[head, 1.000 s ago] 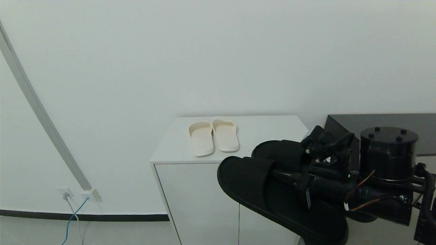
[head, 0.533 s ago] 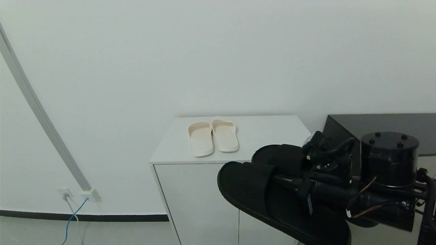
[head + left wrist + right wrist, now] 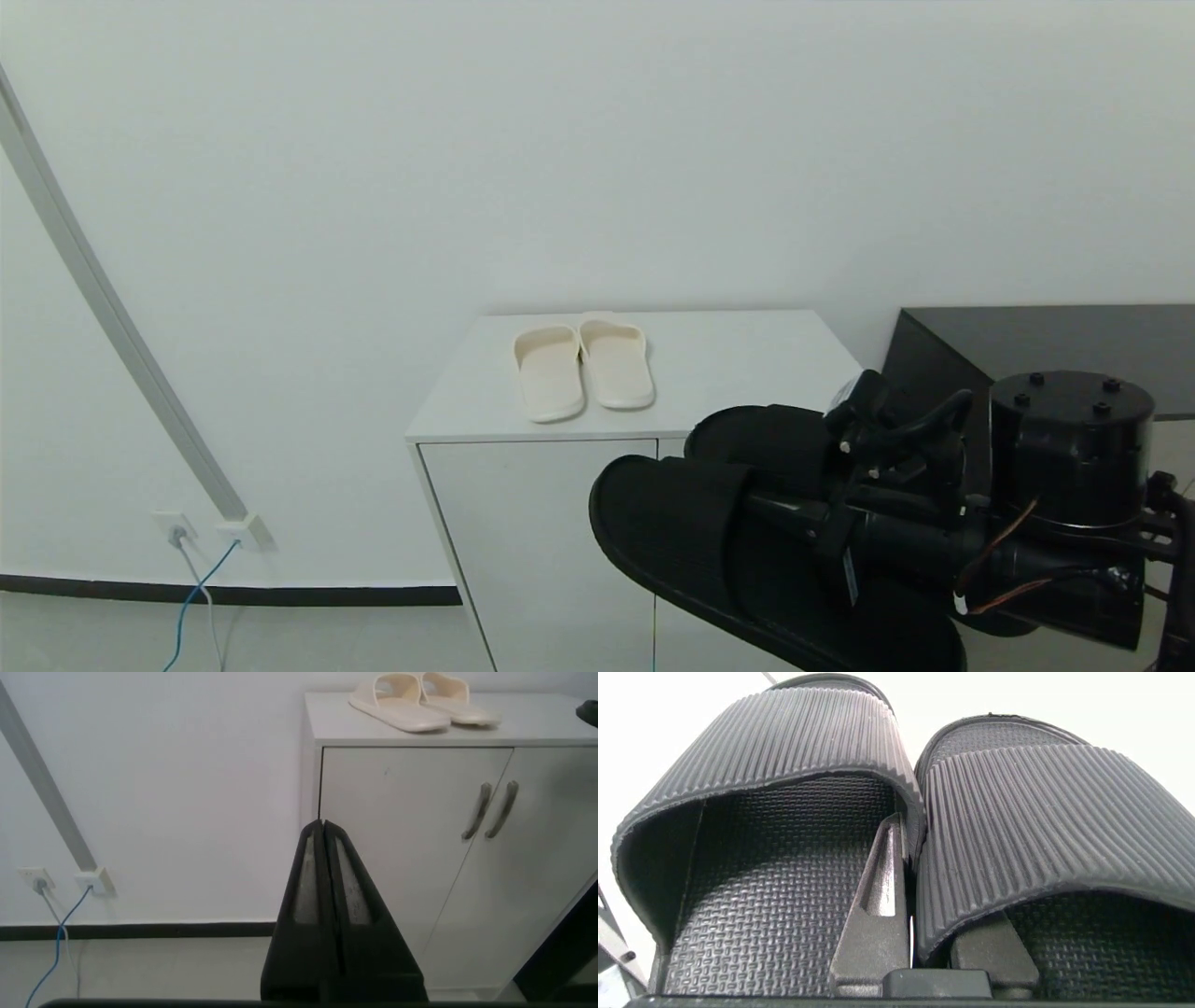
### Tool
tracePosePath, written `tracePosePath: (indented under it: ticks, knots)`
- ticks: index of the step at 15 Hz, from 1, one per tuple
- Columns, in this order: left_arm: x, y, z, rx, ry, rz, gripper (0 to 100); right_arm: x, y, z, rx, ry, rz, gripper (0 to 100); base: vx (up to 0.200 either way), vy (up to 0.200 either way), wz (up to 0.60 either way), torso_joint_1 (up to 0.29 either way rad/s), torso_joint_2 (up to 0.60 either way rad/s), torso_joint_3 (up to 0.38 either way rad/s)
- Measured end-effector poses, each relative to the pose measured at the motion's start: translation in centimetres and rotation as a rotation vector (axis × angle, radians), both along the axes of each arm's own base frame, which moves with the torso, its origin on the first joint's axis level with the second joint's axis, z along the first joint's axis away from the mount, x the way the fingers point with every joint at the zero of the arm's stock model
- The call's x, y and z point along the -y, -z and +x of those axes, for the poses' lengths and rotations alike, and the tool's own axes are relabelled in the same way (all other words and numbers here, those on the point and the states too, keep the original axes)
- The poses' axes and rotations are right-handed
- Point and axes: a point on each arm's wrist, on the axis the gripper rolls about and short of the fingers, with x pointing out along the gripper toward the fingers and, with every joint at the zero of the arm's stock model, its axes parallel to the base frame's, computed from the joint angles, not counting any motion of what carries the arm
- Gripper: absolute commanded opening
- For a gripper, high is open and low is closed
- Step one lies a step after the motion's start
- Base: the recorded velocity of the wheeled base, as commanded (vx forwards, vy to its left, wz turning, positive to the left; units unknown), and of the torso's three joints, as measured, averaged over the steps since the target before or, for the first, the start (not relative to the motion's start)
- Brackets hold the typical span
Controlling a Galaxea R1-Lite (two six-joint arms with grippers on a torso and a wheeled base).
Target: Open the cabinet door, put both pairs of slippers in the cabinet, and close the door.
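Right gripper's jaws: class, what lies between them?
The touching inner sides of both black slippers; the right gripper has one jaw inside each, per right wrist view.

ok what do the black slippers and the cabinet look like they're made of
The black slippers: probably moulded rubber or foam, matte, judging by ribbed straps and cross-hatched footbeds. The cabinet: seemingly white laminated board, smooth, flat panels; handles look like brushed metal.

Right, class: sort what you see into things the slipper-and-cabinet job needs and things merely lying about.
Belongs to the job:
black slippers, gripped by the right tool
cream slippers, on top of the cabinet
cabinet, doors shut, with door handles

Just lying about:
wall sockets
blue cable
grey wall trunking
dark table
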Motion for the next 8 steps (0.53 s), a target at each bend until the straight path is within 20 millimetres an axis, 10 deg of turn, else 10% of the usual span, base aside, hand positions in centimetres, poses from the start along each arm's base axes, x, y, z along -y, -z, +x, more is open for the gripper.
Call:
tracePosePath:
  ticks: [8]
  knots:
    - [0.0,-0.01,0.0,0.001,0.0,0.0,0,0.08,0.13,-0.09,-0.003,-0.001,-0.004,0,0.0,0.0,0.0,-0.217,0.54,0.315]
